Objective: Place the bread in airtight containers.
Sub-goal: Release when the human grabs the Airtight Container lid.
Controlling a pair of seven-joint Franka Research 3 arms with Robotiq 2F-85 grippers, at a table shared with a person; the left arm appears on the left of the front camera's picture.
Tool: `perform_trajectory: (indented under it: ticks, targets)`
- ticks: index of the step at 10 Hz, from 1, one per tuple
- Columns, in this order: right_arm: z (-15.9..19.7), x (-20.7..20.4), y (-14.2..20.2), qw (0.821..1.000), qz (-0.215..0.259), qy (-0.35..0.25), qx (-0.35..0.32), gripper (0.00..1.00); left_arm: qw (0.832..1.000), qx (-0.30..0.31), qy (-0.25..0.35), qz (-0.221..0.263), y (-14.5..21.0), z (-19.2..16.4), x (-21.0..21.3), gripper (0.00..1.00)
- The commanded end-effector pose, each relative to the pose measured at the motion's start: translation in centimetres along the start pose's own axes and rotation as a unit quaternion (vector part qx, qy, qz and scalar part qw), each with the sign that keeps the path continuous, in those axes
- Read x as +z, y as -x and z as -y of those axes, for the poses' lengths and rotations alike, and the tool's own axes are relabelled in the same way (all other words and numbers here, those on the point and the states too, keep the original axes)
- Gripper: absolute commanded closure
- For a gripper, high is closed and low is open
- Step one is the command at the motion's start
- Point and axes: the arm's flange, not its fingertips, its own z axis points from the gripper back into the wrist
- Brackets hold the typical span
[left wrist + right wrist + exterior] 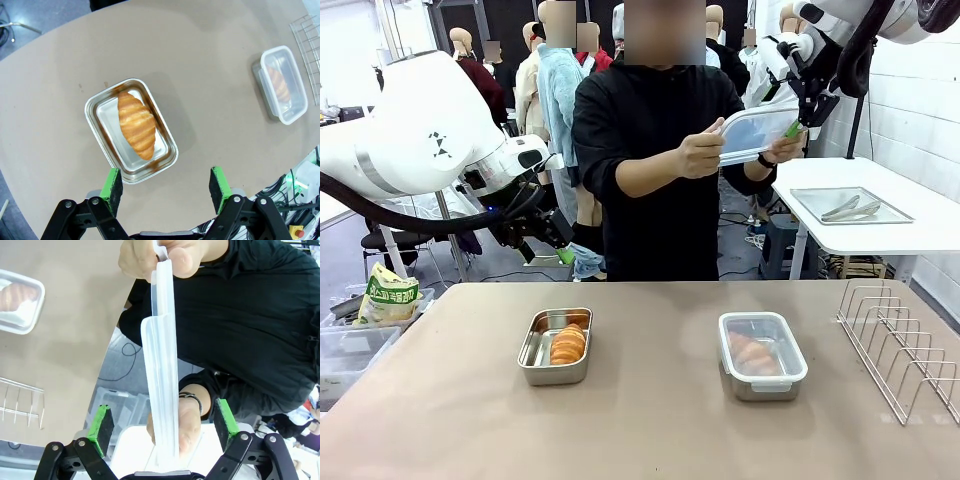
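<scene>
Your left tool (165, 187) hangs open above the near-left part of the surface (650, 420), holding nothing. In its wrist view the green pads (111, 184) stand wide apart, and the uncovered tin (131, 131) sits just beyond them, apart from both pads, with one croissant (136, 125) lying diagonally inside it. In the front view that tin (555, 346) rests left of centre on the surface, well below and in front of the left tool (548, 243), which is raised left of centre too.

Your right tool (798, 122) is high at the far right, jaws spread wide. The person across the surface holds a clear lid (757, 136) up in both hands, one hand (701, 152) at its left end, the other hand (786, 148) at its right end just by the tool. In the right wrist view the lid (161, 390) runs edge-on between the pads (101, 426); you cannot tell whether either pad touches it.

The second tin (762, 356), right of centre, already wears its clear lid, and the second croissant (752, 351) shows through it. A wire rack (902, 342) stands at the right edge of the surface, and a yellow-green snack bag (386, 296) sits off to the left
</scene>
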Motion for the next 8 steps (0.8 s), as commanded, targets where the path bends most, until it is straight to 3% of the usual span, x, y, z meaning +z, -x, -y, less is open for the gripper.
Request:
perform_trajectory:
  ticks: [1,8]
  targets:
    - [0.01,-0.02,0.06,1.0,-0.002,0.003,0.0,0.0,1.0,0.002,-0.005,0.0,0.14,-0.09,0.09,0.1]
    - [0.01,-0.02,0.06,1.0,-0.002,0.003,0.0,0.0,1.0,0.002,-0.005,0.0,0.14,-0.09,0.09,0.1]
